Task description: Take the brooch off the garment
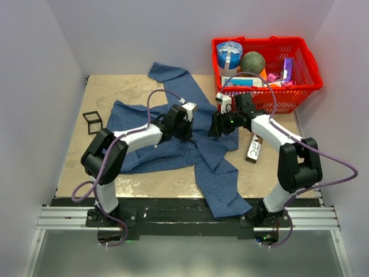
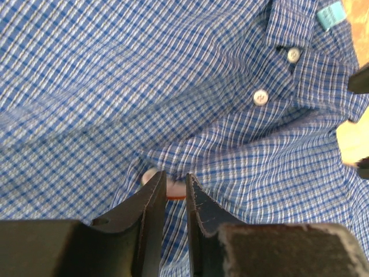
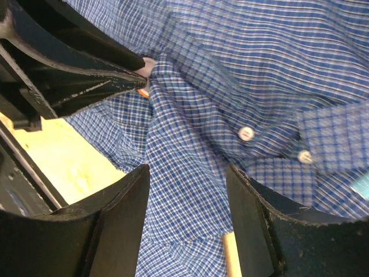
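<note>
The blue checked garment (image 1: 214, 173) lies spread across the table, its collar and white buttons (image 2: 260, 97) near both grippers. My left gripper (image 2: 176, 178) is down on the fabric with its jaws closed to a narrow gap on the small orange-brown brooch (image 2: 174, 190), which still sits in a fold of cloth. The brooch (image 3: 144, 86) also shows at the left fingertips in the right wrist view. My right gripper (image 3: 187, 170) is open and hovers above the shirt fabric just beside the left gripper (image 1: 190, 128). In the top view the right gripper (image 1: 215, 128) faces it.
A red basket (image 1: 262, 40) full of objects stands at the back right. A small white box (image 1: 254, 149) lies right of the shirt. A black wire frame (image 1: 92, 121) sits at the left. Grey walls enclose the table (image 1: 106, 92).
</note>
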